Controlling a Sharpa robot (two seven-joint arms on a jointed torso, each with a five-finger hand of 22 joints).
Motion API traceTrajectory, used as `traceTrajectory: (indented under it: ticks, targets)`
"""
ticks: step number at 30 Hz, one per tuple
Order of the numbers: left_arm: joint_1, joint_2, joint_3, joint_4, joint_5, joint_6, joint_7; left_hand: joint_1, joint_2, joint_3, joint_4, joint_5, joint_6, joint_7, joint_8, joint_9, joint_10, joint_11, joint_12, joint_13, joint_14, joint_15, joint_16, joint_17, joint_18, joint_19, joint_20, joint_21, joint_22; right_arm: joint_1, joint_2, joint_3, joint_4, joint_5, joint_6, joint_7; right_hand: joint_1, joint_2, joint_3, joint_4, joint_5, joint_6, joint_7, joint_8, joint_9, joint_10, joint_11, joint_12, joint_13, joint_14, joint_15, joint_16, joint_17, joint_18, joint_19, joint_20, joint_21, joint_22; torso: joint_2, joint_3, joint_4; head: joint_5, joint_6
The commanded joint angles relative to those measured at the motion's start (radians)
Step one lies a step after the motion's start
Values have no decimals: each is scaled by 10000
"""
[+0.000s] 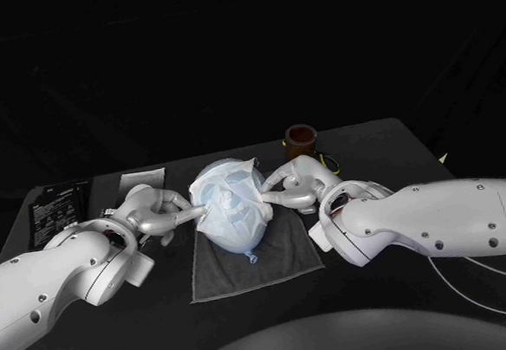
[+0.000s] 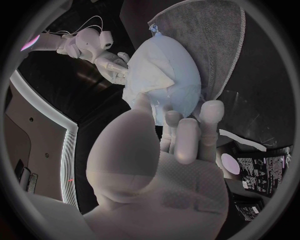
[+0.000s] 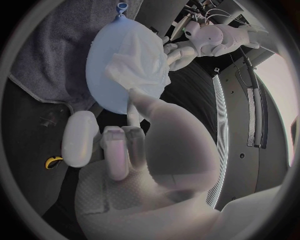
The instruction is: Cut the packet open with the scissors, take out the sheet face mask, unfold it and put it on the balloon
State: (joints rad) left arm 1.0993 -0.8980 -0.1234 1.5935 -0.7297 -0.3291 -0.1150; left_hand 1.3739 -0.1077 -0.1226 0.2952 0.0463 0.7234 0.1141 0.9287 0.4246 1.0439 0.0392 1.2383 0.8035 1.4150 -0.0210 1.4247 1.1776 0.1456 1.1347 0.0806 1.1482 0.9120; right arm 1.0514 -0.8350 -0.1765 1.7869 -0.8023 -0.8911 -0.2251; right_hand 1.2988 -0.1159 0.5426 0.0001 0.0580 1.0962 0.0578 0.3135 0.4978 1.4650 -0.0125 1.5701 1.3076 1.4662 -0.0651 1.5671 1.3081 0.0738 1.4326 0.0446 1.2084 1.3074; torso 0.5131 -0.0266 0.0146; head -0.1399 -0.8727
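Pale blue rubber balloon (image 1: 237, 222) lay on grey towel (image 1: 235, 275), white sheet face mask (image 1: 222, 188) crumpled on top; left hand (image 1: 158, 214) at its 9 o'clock, right hand (image 1: 295, 185) at 3 o'clock touched mask, grip unclear; best spread edges evenly, gently.

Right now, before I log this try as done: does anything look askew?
Yes. The sheet face mask lies bunched and creased on the balloon, covering only part of it rather than spread smooth. The left hand and right hand are at its sides.
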Motion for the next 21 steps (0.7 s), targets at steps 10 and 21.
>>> traceTrajectory:
  ticks: [10,21]
  targets:
    - [11,13,6,42,26,180,-28,16,82,-54,-12,17,-31,-59,67,10,55,-5,41,12,22,-3,32,13,-30,8,10,44,16,41,30,19,24,-242,-13,73,-1625,-757,-980,613,21,-589,352,-528,-197,1058,261,7,2632,1046,166,37,2627,45,-160,98,-380,1547,-2,4,3,-2,1]
    - [12,2,6,56,26,199,-45,12,93,-65,-11,17,-28,-61,69,13,63,-7,50,23,27,-4,37,25,-31,12,9,48,22,62,34,20,-103,-888,286,-460,-1805,-828,-1456,871,-45,-621,398,-636,-220,1058,316,7,2632,1046,229,37,2627,78,-225,186,-513,1513,6,0,-2,-6,1]
